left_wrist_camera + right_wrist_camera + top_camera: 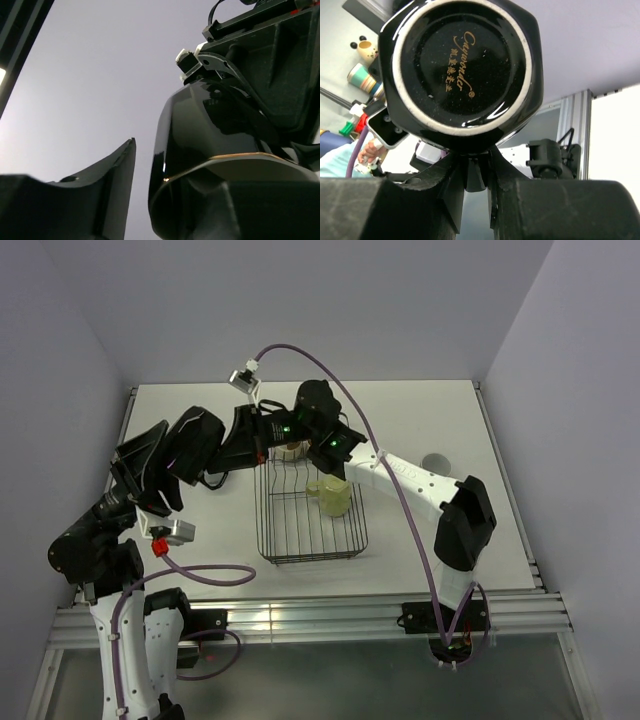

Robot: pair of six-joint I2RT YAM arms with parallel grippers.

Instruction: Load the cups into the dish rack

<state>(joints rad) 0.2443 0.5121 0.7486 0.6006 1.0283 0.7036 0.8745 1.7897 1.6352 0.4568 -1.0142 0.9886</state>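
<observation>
Apparently handover left of rack (262, 520): R gripper (475, 175) clamps black cup (462, 70); L gripper (150, 200) parted. Next: L clears, R lowers cup into rack.

The white table (430, 540) stands inside a plain box of walls. The back wall (300, 300), the left wall (50, 390) and the right wall (585, 390) all have the same pale grey-lilac colour. The light is soft and even, and it gives only faint shadows on the table. Along the near edge of the table run silver aluminium rails (330, 612). In the right wrist view, an aluminium rail runs beside the white table top.
</observation>
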